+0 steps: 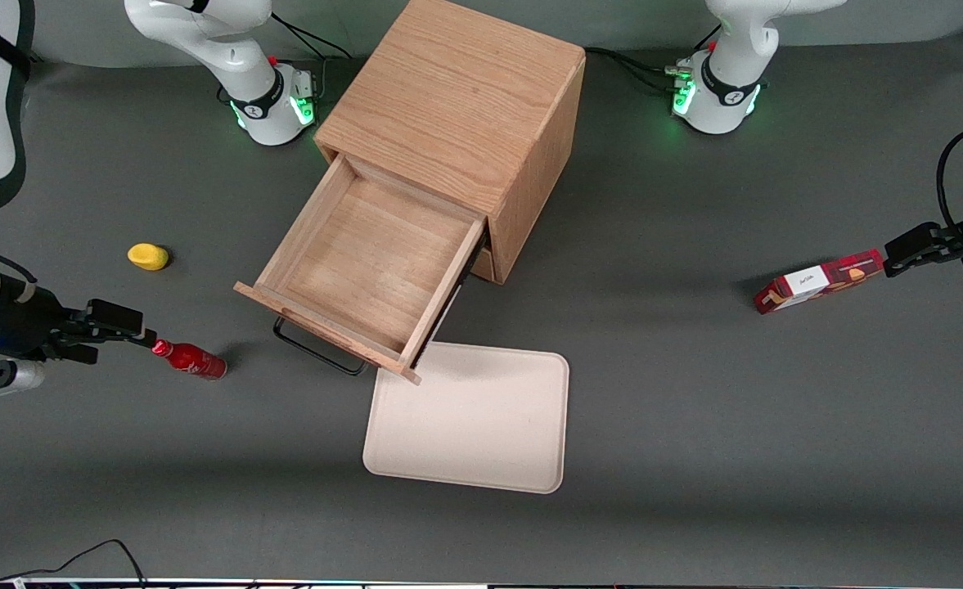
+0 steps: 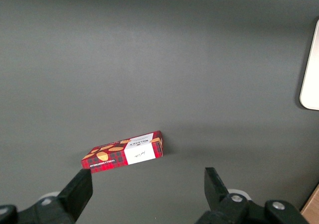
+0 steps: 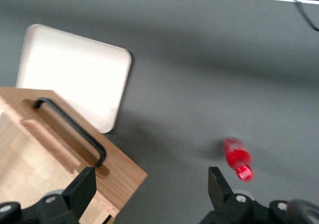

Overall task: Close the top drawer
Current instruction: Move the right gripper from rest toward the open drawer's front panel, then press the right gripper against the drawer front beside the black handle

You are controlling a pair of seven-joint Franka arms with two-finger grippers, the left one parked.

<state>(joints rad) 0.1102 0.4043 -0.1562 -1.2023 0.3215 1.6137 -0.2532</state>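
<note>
1. The shallow light oak top drawer is standing pulled well out of the wooden cabinet, its tray bare; its black wire handle is facing the front camera, with the cream rectangular tray lying just beside the drawer's front.
2. The right arm's black two-finger gripper is hovering toward the working arm's end of the table from the drawer, well apart from it, jaws spread and holding nothing; the small red bottle is standing near its tips.
3. Judgement: the fingers should be meeting the drawer's front panel flat, near the handle's middle; pushing along the slide line, not across it, should be keeping the drawer from jamming.
4. The bottle risks being knocked on the approach.
</note>
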